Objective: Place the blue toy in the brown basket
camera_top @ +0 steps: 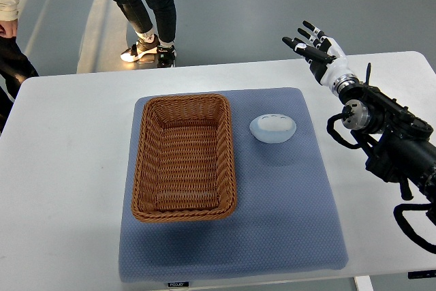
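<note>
Reach step, nothing grabbed yet. My right robot hand (pixel 315 43) hovers at surface's (pixel 61 168) far right edge, fingers spread, empty. Blue toy (pixel 272 128) on mat (pixel 286 223) mid-surface, just beside brown basket (pixel 184 158). Next I'd swing in over toy, then close.

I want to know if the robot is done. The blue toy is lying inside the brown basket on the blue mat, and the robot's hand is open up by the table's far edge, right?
Not quite. The top view shows the blue toy lying on the blue mat beside the brown basket, not inside it. The right hand is indeed open near the table's far edge.
</note>
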### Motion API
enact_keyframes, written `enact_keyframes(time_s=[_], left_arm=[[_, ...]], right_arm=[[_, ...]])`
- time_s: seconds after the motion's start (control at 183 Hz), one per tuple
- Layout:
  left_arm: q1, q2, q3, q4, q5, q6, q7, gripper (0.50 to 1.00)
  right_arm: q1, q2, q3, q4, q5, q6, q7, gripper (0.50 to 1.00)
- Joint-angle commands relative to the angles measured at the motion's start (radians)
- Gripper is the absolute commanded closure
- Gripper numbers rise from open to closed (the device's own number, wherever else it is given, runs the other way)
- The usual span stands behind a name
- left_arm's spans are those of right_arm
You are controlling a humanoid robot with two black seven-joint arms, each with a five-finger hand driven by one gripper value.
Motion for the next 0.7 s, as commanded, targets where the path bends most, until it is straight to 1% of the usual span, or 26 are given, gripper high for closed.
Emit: enact_keyframes(time_s=[0.0, 0.694], left_arm=[[0.0, 0.0, 0.0, 0.001, 0.0, -0.001, 0.0, 0.5], [-0.001, 0.0, 0.0, 0.001, 0.0, 0.007, 0.0, 0.5]], right_arm=[[0.0, 0.002, 0.0, 0.0, 0.0, 0.0, 0.0, 0.589], [-0.003, -0.002, 0.015, 0.002, 0.002, 0.002, 0.0, 0.589]])
